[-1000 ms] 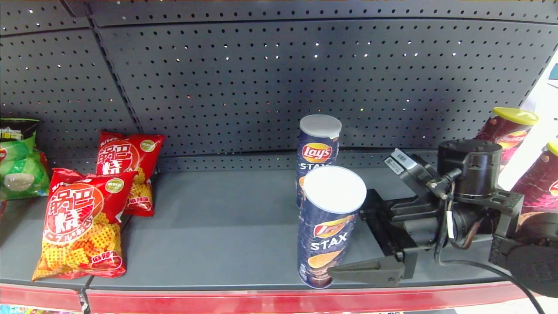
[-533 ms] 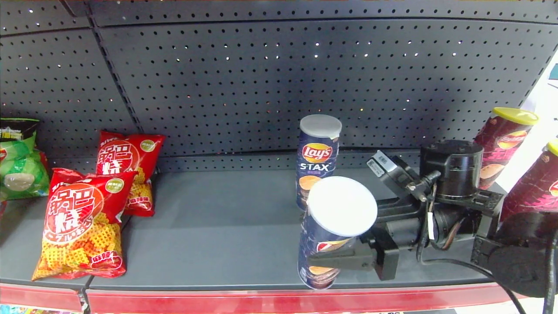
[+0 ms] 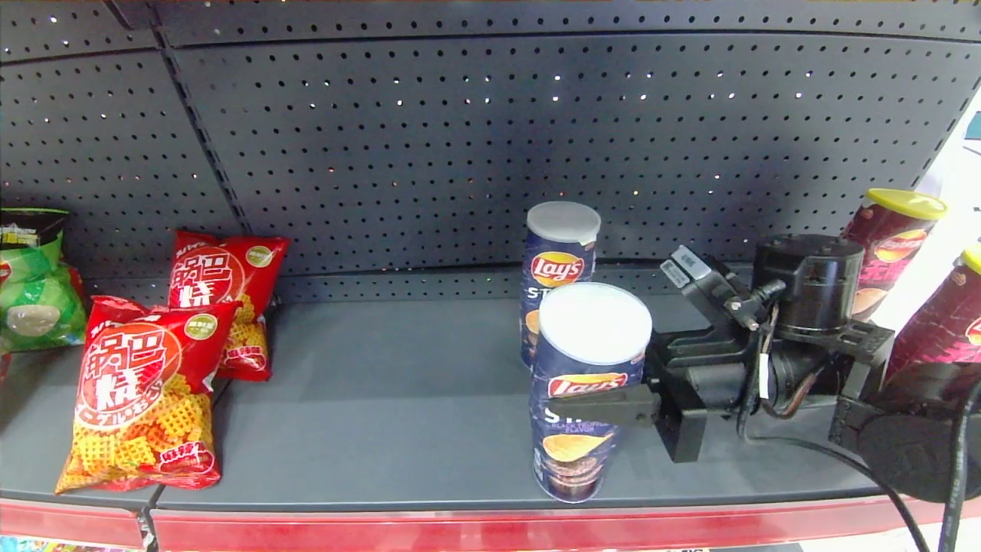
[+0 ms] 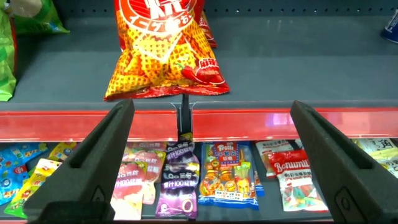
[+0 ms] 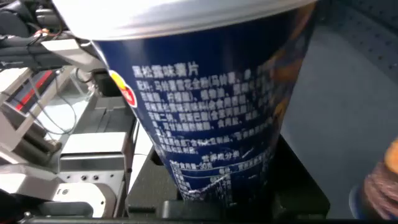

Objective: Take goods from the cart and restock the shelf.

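A blue chip can (image 3: 586, 383) with a white lid stands upright near the front edge of the grey shelf (image 3: 383, 414). My right gripper (image 3: 594, 391) is shut on its middle from the right, and one black finger (image 3: 605, 404) crosses its label. The right wrist view shows the same blue chip can (image 5: 211, 106) close up. A second blue can (image 3: 562, 253) stands right behind it. My left gripper (image 4: 208, 155) hangs open below the shelf's red front edge (image 4: 249, 121), holding nothing.
Two red snack bags (image 3: 146, 399) (image 3: 226, 307) and a green bag (image 3: 34, 291) sit at the shelf's left. Maroon cans with yellow lids (image 3: 889, 230) (image 3: 943, 322) stand at the far right. Candy packets (image 4: 230, 177) hang on the lower level. Open shelf lies between bags and cans.
The front can leaned toward me half a second ago and now stands upright. My right gripper has closed on the can's middle.
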### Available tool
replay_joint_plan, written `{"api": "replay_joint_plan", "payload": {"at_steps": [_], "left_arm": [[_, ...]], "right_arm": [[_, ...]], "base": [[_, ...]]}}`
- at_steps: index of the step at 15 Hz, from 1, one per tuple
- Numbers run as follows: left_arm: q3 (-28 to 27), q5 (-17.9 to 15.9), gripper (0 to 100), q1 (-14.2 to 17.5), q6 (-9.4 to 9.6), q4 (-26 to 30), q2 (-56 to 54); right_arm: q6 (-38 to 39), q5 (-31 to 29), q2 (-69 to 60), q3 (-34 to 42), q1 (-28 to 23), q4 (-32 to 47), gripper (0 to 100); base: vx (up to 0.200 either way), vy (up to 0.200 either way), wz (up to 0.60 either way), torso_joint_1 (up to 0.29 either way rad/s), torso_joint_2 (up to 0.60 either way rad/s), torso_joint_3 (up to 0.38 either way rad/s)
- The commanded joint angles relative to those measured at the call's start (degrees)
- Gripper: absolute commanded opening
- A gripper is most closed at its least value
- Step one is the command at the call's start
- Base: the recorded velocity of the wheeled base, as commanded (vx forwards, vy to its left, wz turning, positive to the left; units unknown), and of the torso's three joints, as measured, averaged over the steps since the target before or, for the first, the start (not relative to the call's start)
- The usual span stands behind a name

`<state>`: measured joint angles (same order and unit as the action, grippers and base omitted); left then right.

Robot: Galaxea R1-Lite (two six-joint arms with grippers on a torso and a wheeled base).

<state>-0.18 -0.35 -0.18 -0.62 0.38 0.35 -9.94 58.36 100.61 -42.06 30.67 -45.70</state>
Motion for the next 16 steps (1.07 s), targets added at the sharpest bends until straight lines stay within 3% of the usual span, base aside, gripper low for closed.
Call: {"api": "replay_joint_plan", "payload": {"at_steps": [1, 13, 14, 16], "left_arm": [[0.01, 0.0, 100, 0.01, -0.08, 0.06, 0.09], [0.01, 0.0, 100, 0.01, -0.08, -0.03, 0.09], [0.01, 0.0, 100, 0.01, -0.08, -0.03, 0.09], [0.01, 0.0, 100, 0.01, -0.08, -0.03, 0.09]], "right_arm": [[0.09, 0.09, 0.55, -0.75, -0.96, -0.18, 0], [0.62, 0.0, 3.01, -0.22, -1.05, -1.32, 0], [0.53, 0.0, 3.01, 0.05, -1.05, -1.32, 100], [0.62, 0.0, 2.84, 0.66, -1.14, -1.32, 100]], "base": [[0.0, 0.0, 0.0, 0.0, 0.0, 0.0], [0.0, 0.0, 0.0, 0.0, 0.0, 0.0], [0.0, 0.0, 0.0, 0.0, 0.0, 0.0], [0.0, 0.0, 0.0, 0.0, 0.0, 0.0]]}}
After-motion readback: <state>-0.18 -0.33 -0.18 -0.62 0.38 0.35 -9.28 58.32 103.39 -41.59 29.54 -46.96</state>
